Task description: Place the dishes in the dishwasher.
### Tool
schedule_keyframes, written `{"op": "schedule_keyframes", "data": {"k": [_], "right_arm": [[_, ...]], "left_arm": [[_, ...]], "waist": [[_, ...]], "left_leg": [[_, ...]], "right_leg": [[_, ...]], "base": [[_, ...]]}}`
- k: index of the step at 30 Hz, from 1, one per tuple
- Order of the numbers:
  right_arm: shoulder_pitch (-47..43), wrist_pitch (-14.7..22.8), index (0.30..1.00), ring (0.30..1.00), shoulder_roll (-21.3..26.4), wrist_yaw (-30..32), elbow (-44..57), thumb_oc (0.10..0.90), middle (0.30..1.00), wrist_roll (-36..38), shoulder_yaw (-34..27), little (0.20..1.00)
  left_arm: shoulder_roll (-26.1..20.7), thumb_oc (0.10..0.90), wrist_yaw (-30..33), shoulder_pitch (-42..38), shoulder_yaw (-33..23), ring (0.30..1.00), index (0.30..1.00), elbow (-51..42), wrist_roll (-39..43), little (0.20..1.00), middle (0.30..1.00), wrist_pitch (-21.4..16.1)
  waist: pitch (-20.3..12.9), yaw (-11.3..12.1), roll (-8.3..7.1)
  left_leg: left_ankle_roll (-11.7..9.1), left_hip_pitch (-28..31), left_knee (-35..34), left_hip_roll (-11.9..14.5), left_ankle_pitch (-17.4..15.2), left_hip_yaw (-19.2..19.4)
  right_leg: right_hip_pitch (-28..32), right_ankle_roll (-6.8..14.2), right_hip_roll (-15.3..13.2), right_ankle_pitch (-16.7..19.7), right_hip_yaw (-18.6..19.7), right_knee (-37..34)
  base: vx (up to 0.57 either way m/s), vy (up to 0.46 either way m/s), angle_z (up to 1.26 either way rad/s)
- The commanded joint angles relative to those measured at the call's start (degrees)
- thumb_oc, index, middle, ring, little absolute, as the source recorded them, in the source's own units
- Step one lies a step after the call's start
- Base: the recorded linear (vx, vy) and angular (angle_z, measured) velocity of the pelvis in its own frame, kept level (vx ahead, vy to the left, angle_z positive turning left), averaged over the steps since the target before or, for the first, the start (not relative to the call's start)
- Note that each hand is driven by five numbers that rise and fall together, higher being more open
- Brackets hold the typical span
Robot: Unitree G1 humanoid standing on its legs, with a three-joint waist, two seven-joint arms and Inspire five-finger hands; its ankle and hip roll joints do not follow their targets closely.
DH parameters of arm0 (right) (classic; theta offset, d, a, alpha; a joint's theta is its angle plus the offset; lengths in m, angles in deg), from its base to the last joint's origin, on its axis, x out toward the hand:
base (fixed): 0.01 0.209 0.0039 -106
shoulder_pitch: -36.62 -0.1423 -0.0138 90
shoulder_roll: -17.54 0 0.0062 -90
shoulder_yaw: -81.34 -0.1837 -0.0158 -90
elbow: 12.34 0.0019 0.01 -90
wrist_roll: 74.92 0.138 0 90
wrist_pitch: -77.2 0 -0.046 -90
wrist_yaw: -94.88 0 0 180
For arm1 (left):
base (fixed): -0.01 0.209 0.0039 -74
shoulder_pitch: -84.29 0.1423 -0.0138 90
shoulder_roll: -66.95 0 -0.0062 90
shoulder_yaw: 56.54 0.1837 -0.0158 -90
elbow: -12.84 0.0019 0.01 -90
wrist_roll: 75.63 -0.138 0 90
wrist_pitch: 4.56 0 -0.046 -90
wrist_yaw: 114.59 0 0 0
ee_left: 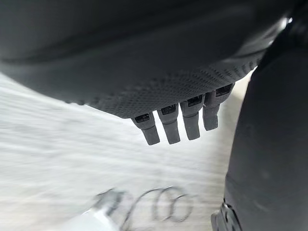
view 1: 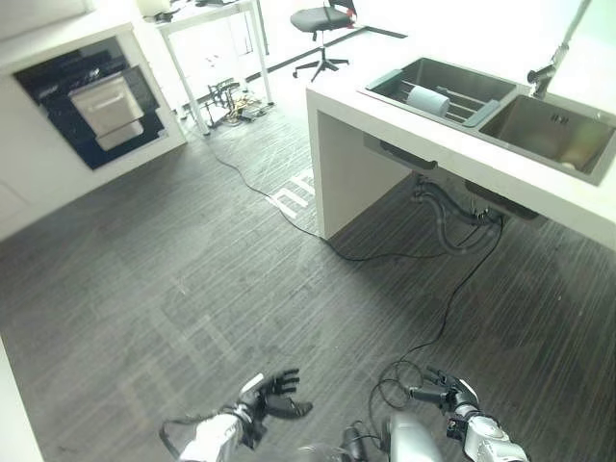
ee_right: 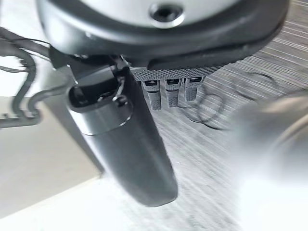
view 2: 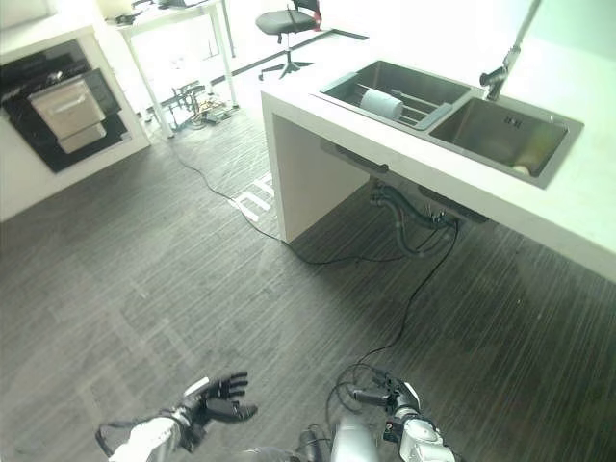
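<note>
the task looks barely begun. both robot hands hang low over the dark grey wood-grain floor [view 1: 192,289], holding nothing: the left robot hand [view 1: 272,395] has its fingers straight and spread apart, and the right robot hand [view 1: 445,393] likewise shows straight, relaxed fingers in its own wrist view, with no dish between them.

the one dish i can make out is a pale blue-white cylindrical cup or mug [view 1: 427,100], lying on its side on the wire rack in the left basin of the stainless steel double sink [view 1: 539,135], which is set into the white counter [view 1: 385,135] ahead and to the right. its long axis runs roughly across the basin, one round end turned toward the camera and to the left (whether that end is the open mouth or the base i cannot tell). a small pale thing sits at the near edge of the right basin, too small to name.

the dishwasher [view 1: 91,106] is well apart from the sink, built into the white cabinet front at the far left, dark inside with a pale rack or drawer front showing. so everything remains, as i judge it: going to the sink, picking the dish up, carrying it across the floor and setting it in the dishwasher.
</note>
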Motion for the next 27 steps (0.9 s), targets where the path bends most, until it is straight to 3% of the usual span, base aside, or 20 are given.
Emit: {"op": "schedule_keyframes", "data": {"k": [1, 4, 6, 9, 11, 12, 14, 15, 17, 18, 19, 21, 23, 24, 26, 27], "right_arm": [[-1.72, 3.38, 0.900, 0.900, 4.15, -1.95, -0.69, 0.800, 0.900, -0.48, -3.23, 0.900], [-1.58, 4.28, 0.900, 0.900, 3.98, -3.98, -2.03, 0.800, 0.900, -1.32, -4.68, 0.900], [-1.64, 4.68, 0.900, 0.900, 3.56, -4.25, -2.51, 0.800, 0.900, -0.95, -4.80, 0.900], [-2.02, 4.97, 0.900, 0.900, 3.38, -4.30, -2.55, 0.800, 0.900, 0.40, -4.10, 0.900], [-2.45, 5.22, 0.900, 0.900, 3.35, -3.62, -3.58, 0.800, 0.900, 1.01, -3.42, 0.900], [-2.54, 5.59, 0.900, 0.900, 3.42, -3.58, -3.76, 0.800, 0.900, 0.63, -3.16, 0.900], [-2.72, 6.25, 0.900, 0.900, 4.38, -4.45, -3.84, 0.800, 0.900, -1.02, -2.61, 0.900], [-2.71, 6.60, 0.900, 0.900, 5.01, -4.74, -3.41, 0.800, 0.900, -1.39, -2.38, 0.900], [-2.62, 6.62, 0.900, 0.900, 6.01, -4.57, -2.74, 0.800, 0.900, -1.87, -2.14, 0.900], [-2.65, 6.66, 0.900, 0.900, 6.90, -4.45, -2.48, 0.800, 0.900, -0.95, -2.44, 0.900], [-2.79, 7.05, 0.900, 0.900, 7.12, -4.78, -2.66, 0.800, 0.900, -0.71, -2.62, 0.900], [-3.40, 7.40, 0.900, 0.900, 7.34, -5.08, -2.57, 0.800, 0.900, -0.73, -2.54, 0.900], [-4.14, 7.21, 0.900, 0.900, 7.06, -4.85, -3.10, 0.800, 0.900, -0.67, -1.56, 0.900], [-4.59, 6.45, 0.900, 0.900, 6.83, -4.35, -3.25, 0.800, 0.900, -1.02, -0.14, 0.900], [-4.78, 6.43, 0.900, 0.900, 6.51, -3.68, -3.06, 0.800, 0.900, -1.29, 0.05, 0.900], [-4.88, 6.53, 0.900, 0.900, 6.37, -3.44, -3.37, 0.800, 0.900, -0.41, 0.10, 0.900]], "left_arm": [[0.81, 0.800, 1.20, 0.87, -1.09, 0.900, 0.900, -2.45, -1.76, 0.900, 0.900, -1.68], [1.65, 0.800, 1.79, 0.87, -0.98, 0.900, 0.900, 0.79, -1.85, 0.900, 0.900, -0.97], [1.90, 0.800, 1.78, 1.19, -1.11, 0.900, 0.900, 2.22, -2.50, 0.900, 0.900, -0.61], [2.13, 0.800, 1.59, 2.45, -1.91, 0.900, 0.900, 4.31, -5.32, 0.900, 0.900, -0.12], [2.54, 0.800, 1.38, 3.67, -2.94, 0.900, 0.900, 5.49, -4.62, 0.900, 0.900, 2.77], [2.86, 0.800, 1.62, 4.09, -3.33, 0.900, 0.900, 5.95, -3.97, 0.900, 0.900, 3.18], [3.17, 0.800, 2.33, 4.92, -4.36, 0.900, 0.900, 6.86, -4.38, 0.900, 0.900, 3.16], [3.37, 0.800, 2.85, 5.23, -5.10, 0.900, 0.900, 7.13, -4.40, 0.900, 0.900, 2.97], [3.58, 0.800, 3.78, 5.52, -6.45, 0.900, 0.900, 7.24, -3.60, 0.900, 0.900, 2.90], [3.44, 0.800, 3.33, 5.29, -7.79, 0.900, 0.900, 7.02, -4.33, 0.900, 0.900, 2.64], [3.41, 0.800, 2.95, 5.03, -7.89, 0.900, 0.900, 6.95, -4.71, 0.900, 0.900, 2.48], [3.10, 0.800, 2.79, 4.84, -7.84, 0.900, 0.900, 6.65, -4.69, 0.900, 0.900, 1.95], [3.02, 0.800, 3.31, 5.12, -8.05, 0.900, 0.900, 6.71, -3.50, 0.900, 0.900, 2.07], [3.58, 0.800, 3.62, 6.14, -8.40, 0.900, 0.900, 6.52, -3.61, 0.900, 0.900, 2.19], [3.51, 0.800, 3.19, 6.44, -8.36, 0.900, 0.900, 6.49, -3.90, 0.900, 0.900, 1.82], [2.96, 0.800, 2.67, 6.09, -8.20, 0.900, 0.900, 7.02, -4.70, 0.900, 0.900, 1.84]], "waist": [[-1.94, 1.10, -3.36], [-1.94, 1.24, -3.75], [-1.90, 1.80, -3.05], [-1.82, 2.63, -3.65], [-2.98, 1.92, -2.96], [-3.32, 1.90, -2.64], [-4.04, 2.51, -2.32], [-4.13, 2.80, -2.46], [-3.60, 3.56, -3.21], [-1.88, 4.97, -4.47], [-1.04, 5.56, -4.64], [0.28, 6.86, -4.95], [0.68, 7.95, -5.03], [1.21, 9.73, -2.74], [1.21, 10.15, -2.37], [0.28, 9.21, -2.11]], "left_leg": [[-4.38, 7.82, -10.16, -2.68, -0.56, -1.79], [-5.17, 10.92, -10.16, -3.23, -3.09, -1.88], [-5.46, 12.24, -10.16, -2.34, -4.45, -1.72], [-5.92, 14.07, -10.16, -2.52, -4.92, -0.26], [-7.49, 17.96, -10.16, -1.49, -4.54, -0.40], [-8.72, 19.19, -10.16, -0.75, -2.40, -0.27], [-12.52, 21.93, -10.16, 0.68, 8.64, 0.11], [-14.27, 20.73, -4.95, 1.18, 13.91, -0.14], [-15.26, 14.32, 8.38, 1.69, 17.71, -0.30], [-14.08, 1.47, 21.71, 3.57, 17.85, 0.52], [-13.37, -2.09, 22.37, 3.71, 17.15, 0.61], [-11.06, -3.13, 12.57, 2.30, 14.18, 1.18], [-9.85, -0.68, -5.39, 0.37, 13.30, -0.84], [-11.24, -6.46, -10.16, -0.28, 13.10, -10.35], [-11.32, -8.01, -10.16, -0.88, 14.40, -10.00], [-9.85, -7.51, -10.16, -0.33, 12.99, -7.54]], "right_leg": [[4.71, 1.02, -3.03, 12.61, -2.70, -21.44], [-1.28, 2.88, -6.81, 11.72, -3.50, -21.44], [-0.78, 3.32, -6.60, 11.05, -4.49, -21.44], [3.50, 2.20, -7.63, 13.41, -7.22, -21.44], [6.28, 0.66, -5.50, 13.71, -4.83, -21.44], [7.23, -0.13, -4.70, 13.01, -4.71, -21.44], [10.03, -2.29, -2.98, 10.35, -4.31, -21.44], [11.42, -3.46, -2.23, 8.96, -3.83, -21.44], [14.10, -5.25, -1.97, 6.95, -3.59, -21.44], [17.80, -6.89, -1.97, 4.53, -2.71, -21.44], [19.24, -7.02, -1.70, 3.84, -2.02, -21.44], [20.76, -6.37, -1.36, 2.83, 0.40, -21.44], [21.34, -4.90, -0.51, 2.04, 3.90, -21.44], [22.59, -4.29, 3.19, 1.39, 9.05, -21.44], [23.45, -4.06, 3.54, 0.62, 10.63, -21.44], [23.14, -3.57, 3.13, 0.17, 10.46, -21.44]], "base": [[0.34, -0.115, 0.54], [0.38, -0.129, 0.03], [0.38, -0.126, 0.01], [0.44, -0.189, -0.46], [0.57, -0.196, 0.02], [0.47, -0.180, 0.80], [0.47, -0.199, 0.59], [0.43, -0.189, -0.18], [0.37, -0.203, -0.63], [0.32, -0.184, -0.68], [0.34, -0.094, -0.62], [0.34, 0.132, -0.58], [0.50, 0.320, -1.43], [0.49, 0.355, -1.82], [0.34, 0.324, -1.83], [0.26, 0.304, -1.95]]}}
